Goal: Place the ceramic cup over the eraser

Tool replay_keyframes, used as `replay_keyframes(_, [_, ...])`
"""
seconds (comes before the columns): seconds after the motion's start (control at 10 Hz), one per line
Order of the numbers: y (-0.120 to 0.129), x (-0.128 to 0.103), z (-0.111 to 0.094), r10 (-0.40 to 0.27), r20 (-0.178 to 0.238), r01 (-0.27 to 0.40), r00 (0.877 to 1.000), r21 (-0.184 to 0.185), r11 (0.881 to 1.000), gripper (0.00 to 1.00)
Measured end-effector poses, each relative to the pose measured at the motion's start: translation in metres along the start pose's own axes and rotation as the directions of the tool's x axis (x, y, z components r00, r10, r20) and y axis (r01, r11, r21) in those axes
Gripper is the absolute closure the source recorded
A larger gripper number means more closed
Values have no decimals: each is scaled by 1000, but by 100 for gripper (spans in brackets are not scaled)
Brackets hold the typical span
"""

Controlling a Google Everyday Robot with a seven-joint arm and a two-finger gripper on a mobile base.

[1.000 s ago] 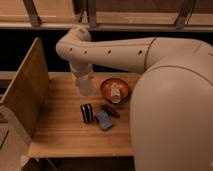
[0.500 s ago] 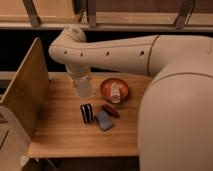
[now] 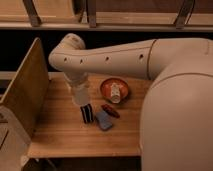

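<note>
Only one camera view here, so this is short. The arm (image 3: pixel 107 55) reaches in from the right, bends over the back edge of the table (image 3: pixel 55 140) and drops straight down near the middle. The gripper (image 3: pixel 80 90) is at the bottom of that drop, over the middle of the tabletop, a bit left of centre. It's shut, but honestly I can't tell if it's clamped on anything thin, since it all blends into one pale shape.

The lowest bit of that shape looks like the cup (image 3: pixel 82 100), right above the back end of the eraser (image 3: pixel 86 114). I can't tell whether they're touching. The eraser lies about mid-table, long side running front to back.

A blue piece (image 3: pixel 104 120) sits just beside it on the right, with a reddish piece (image 3: pixel 111 110) just behind that. An orange bowl (image 3: pixel 106 88) sits toward the back edge with a whitish item (image 3: pixel 116 93) in it. A wooden panel (image 3: pixel 22 92) stands along the left edge.
</note>
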Motion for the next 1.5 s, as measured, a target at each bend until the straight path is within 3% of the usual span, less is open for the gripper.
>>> replay_keyframes(0.8, [2,27,7,50,-32,-49,998,12,999,100])
replay_keyframes(1.3, [3,27,7,49,-31,-48,998,12,999,100])
replay_keyframes(1.5, [1,24,7,39,-28,-38,999,32,999,100])
